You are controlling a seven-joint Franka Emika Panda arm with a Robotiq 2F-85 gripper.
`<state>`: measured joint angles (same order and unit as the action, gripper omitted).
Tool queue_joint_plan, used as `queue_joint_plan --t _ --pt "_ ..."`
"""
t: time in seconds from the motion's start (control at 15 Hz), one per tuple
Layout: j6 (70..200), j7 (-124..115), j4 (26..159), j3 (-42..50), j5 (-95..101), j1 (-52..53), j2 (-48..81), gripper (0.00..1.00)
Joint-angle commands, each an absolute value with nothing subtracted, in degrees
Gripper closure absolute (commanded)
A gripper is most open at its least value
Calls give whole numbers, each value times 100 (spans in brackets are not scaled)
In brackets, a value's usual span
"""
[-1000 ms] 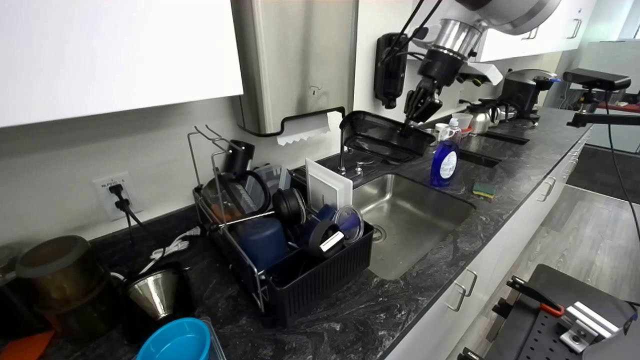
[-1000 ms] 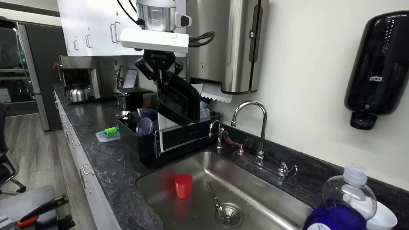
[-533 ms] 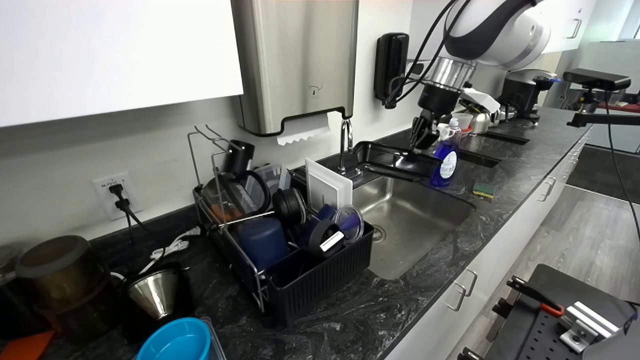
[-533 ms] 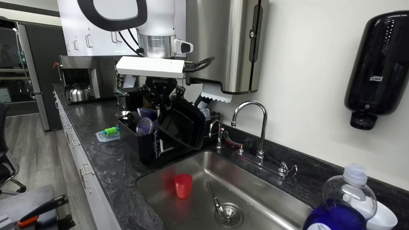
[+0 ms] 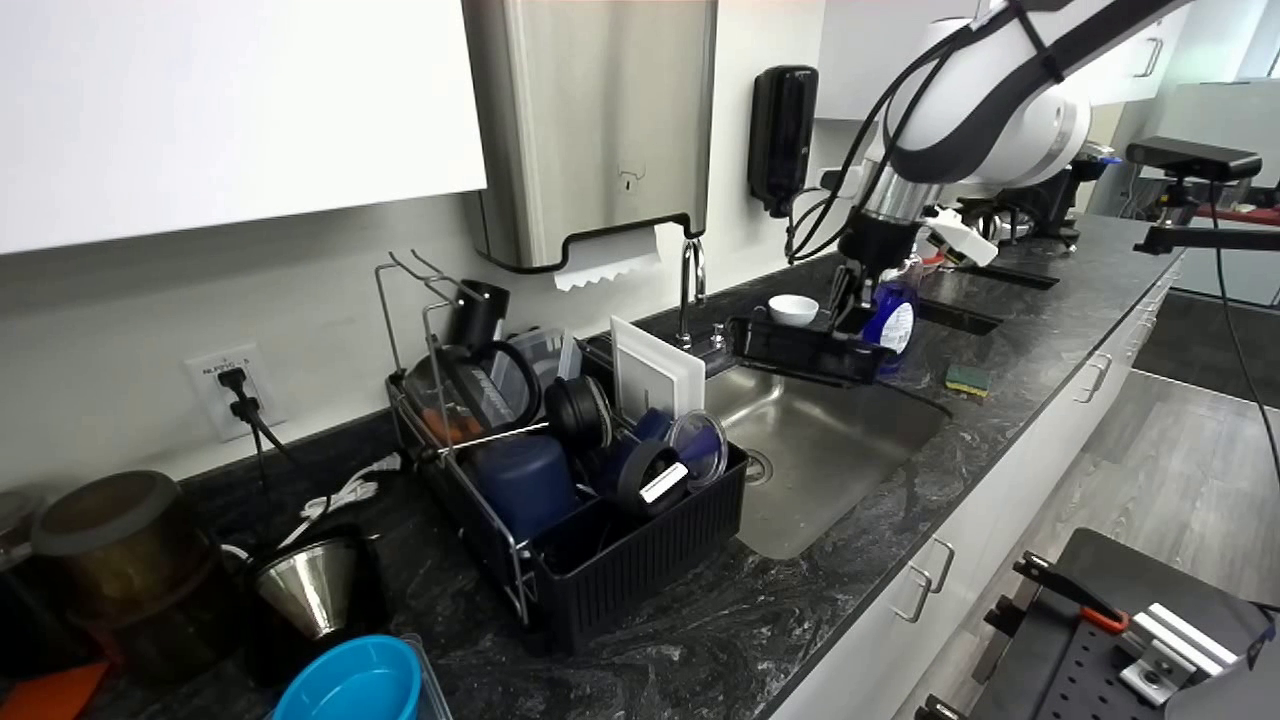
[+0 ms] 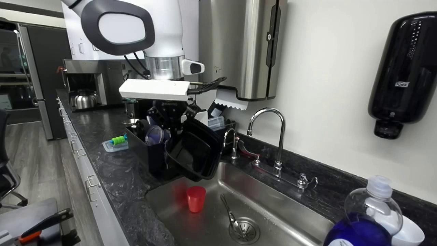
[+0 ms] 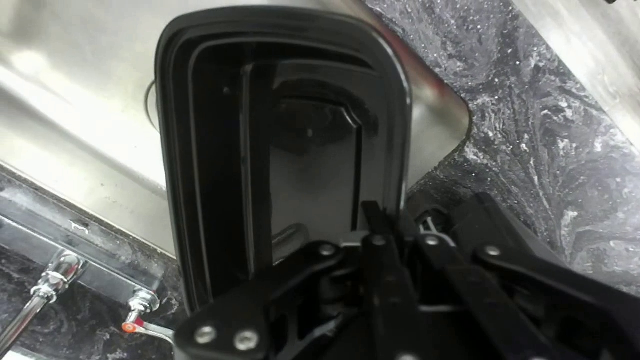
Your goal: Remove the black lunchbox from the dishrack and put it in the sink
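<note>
The black lunchbox hangs in the air over the sink's far part in an exterior view [image 5: 805,355]; it is tilted, open side toward the camera, in an exterior view [image 6: 194,150]. It fills the middle of the wrist view [image 7: 315,165]. My gripper [image 7: 392,220] is shut on one long side wall of the lunchbox, one finger inside and one outside. The gripper also shows above the lunchbox in both exterior views [image 5: 848,318] [image 6: 175,127]. The steel sink [image 5: 830,470] [image 6: 273,213] lies below. The dishrack [image 5: 650,565] [image 6: 157,159] stands beside the sink, full of dishes.
A red cup [image 6: 196,199] and a metal utensil [image 6: 229,213] lie in the sink. A tall chrome faucet [image 6: 282,136] stands along its wall side. A blue soap bottle [image 5: 890,325], a white bowl [image 5: 793,309] and a sponge [image 5: 967,380] stand near the sink's edge.
My gripper has moved down with the lunchbox in its grasp, from high above the sink to lower but still well above it. The lunchbox's tilt has changed. The dishrack has not moved.
</note>
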<state>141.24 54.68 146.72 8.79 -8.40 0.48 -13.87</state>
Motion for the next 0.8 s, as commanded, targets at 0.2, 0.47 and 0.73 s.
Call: queue_joint_plan --t 0.2,0.47,0.73 --pt "15431 4690 15019 780 -210 -89 -1043 98" --pt "16031 4270 14976 891 25 -228 -642 98" --pt "16594 4158 14917 1007 38 -407 -281 98"
